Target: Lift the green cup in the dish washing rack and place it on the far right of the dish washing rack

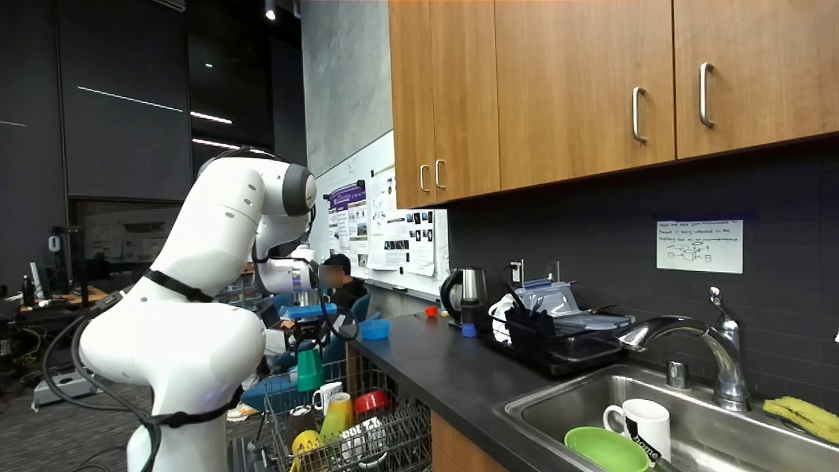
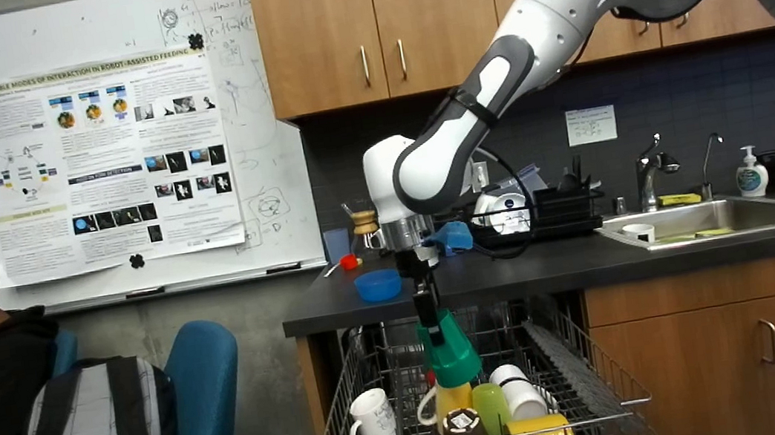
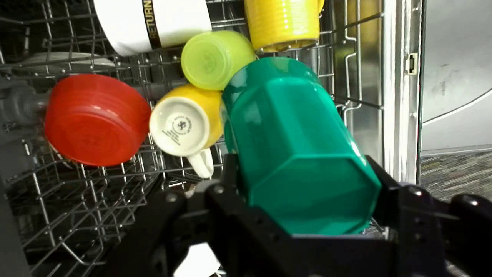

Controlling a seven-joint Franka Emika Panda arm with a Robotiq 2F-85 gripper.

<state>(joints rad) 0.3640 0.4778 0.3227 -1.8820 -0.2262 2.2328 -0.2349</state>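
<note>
Now, green cup [image 2: 454,351]: held in your claw [image 3: 301,165] and reaching below it, base up, mouth down and tilted, hanging over the dish rack [image 3: 92,188] rather than standing in it.
Claw: pinching the green cup, one finger on each flank toward its base end.
Lift: most likely done; you look to be at the carry, and the placing is not yet done.
Lime tumbler [image 3: 217,59]: ahead of the claw in the wrist view, by the green cup's mouth; you cannot tell from these pictures whether they touch.
Yellow mug [image 3: 188,119]: left of the claw in the wrist view, base up, beside the tumbler.
Red bowl [image 3: 98,119]: farther left of the claw, past the yellow mug.
Far right: not settled by the pictures, as it depends on where you stand; in an exterior view, the ribbed grey strip [image 2: 574,369] lies to the claw's right, past a white mug [image 2: 519,391].
Way across: the next move calls for you to pick that side, raise the cup until its mouth can pass over its neighbours, cross, then lower it mouth down. Spread the claw only once you see the mouth resting on wire; too low a path could knock the tumbler.
</note>
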